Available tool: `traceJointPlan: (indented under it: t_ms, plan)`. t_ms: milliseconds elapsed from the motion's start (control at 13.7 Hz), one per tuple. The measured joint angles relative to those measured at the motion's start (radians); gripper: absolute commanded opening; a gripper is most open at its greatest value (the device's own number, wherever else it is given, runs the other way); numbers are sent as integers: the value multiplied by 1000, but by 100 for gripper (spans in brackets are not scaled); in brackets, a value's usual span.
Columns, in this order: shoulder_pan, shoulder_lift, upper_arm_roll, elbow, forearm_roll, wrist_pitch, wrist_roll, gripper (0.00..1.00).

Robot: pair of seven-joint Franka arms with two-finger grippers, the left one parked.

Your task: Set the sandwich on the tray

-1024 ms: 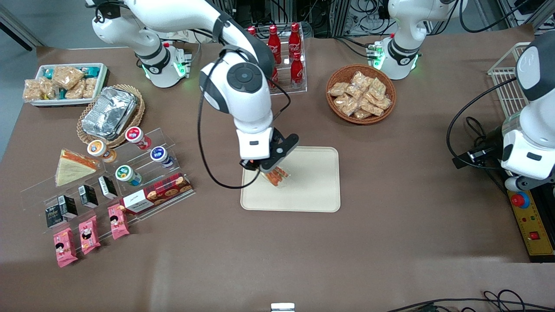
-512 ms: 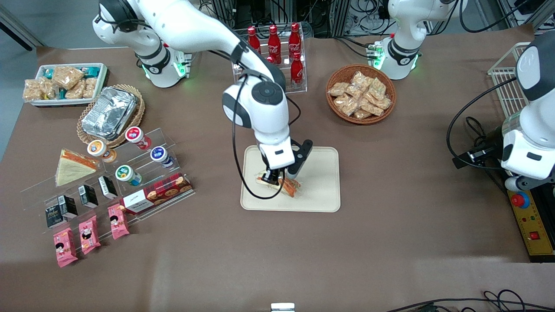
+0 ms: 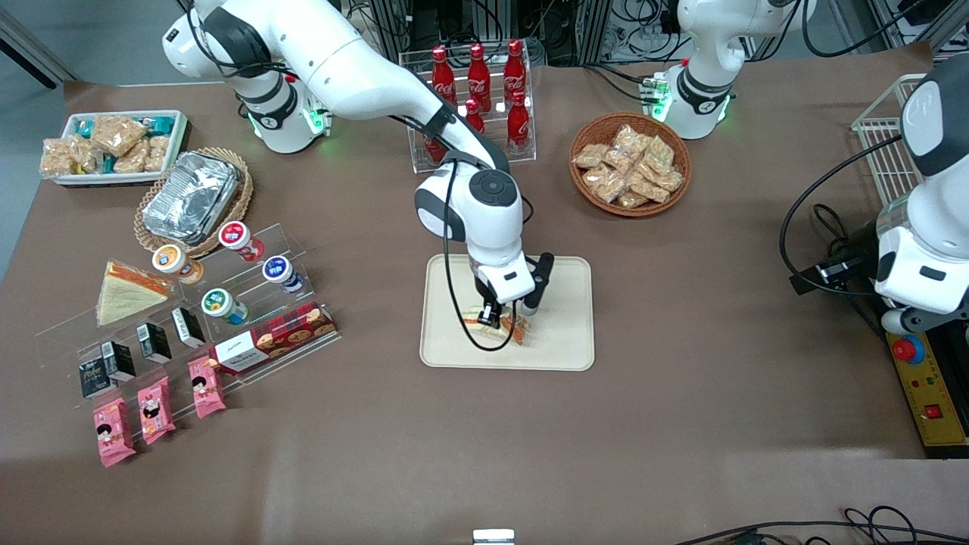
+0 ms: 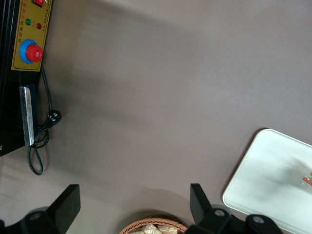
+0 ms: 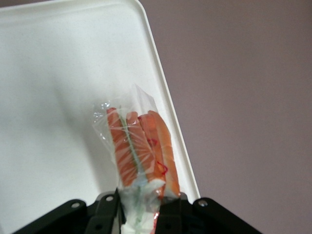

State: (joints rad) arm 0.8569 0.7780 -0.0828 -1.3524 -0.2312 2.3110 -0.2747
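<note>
My right gripper (image 3: 506,316) is low over the cream-beige tray (image 3: 560,344) and is shut on the sandwich (image 3: 500,328), a wedge in clear wrap with pale bread and orange and green filling. In the right wrist view the sandwich (image 5: 139,148) sticks out from between my fingers (image 5: 105,214) over the tray (image 5: 53,73), close to its rim. I cannot tell whether the sandwich touches the tray. A corner of the tray also shows in the left wrist view (image 4: 265,178).
Another sandwich wedge (image 3: 125,291) lies on a clear shelf with cups, small cartons and a biscuit box (image 3: 272,338) toward the working arm's end. A rack of cola bottles (image 3: 477,83) and a basket of snack packets (image 3: 630,163) stand farther from the camera than the tray.
My gripper has carried the sandwich from the tray's edge toward its middle and come lower over it. The arm has stretched out. The grip is unchanged.
</note>
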Motion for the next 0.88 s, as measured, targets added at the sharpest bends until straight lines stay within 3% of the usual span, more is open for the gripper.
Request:
traceJointPlan:
  t_ms: [293,659,805,878]
  plan:
    - [2,21,0,0,-123,58,-3,27]
    - [8,63,0,-14,-131,109,-8,29]
    - [8,80,0,-15,-131,114,-8,38]
    - [8,81,0,-15,-131,115,-8,67]
